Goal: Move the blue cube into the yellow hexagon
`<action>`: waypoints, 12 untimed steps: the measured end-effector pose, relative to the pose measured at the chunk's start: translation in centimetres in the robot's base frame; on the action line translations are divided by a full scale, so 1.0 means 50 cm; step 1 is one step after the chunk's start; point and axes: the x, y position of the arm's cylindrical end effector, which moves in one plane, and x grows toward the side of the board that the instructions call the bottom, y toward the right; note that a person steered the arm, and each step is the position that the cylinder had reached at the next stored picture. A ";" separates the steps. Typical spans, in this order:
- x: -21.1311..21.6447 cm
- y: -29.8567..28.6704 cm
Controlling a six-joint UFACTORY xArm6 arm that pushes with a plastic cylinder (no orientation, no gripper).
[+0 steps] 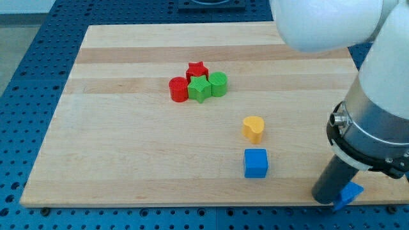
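Note:
The blue cube (256,163) sits on the wooden board (128,147) towards the view's bottom, right of centre. The yellow block (254,128), rounded in outline, stands just above it with a small gap between them. My tip (324,200) rests near the board's bottom right corner, well to the right of the blue cube and apart from it. A second, smaller blue block (351,191) lies right against the rod's right side, partly hidden by it, so its shape is unclear.
A tight cluster sits in the upper middle: a red star (197,68), a red cylinder (178,89), a green star (199,89) and a green rounded block (218,84). The arm's white body (377,76) fills the view's right side.

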 end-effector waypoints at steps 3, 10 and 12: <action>0.000 -0.107; -0.093 -0.284; -0.091 -0.128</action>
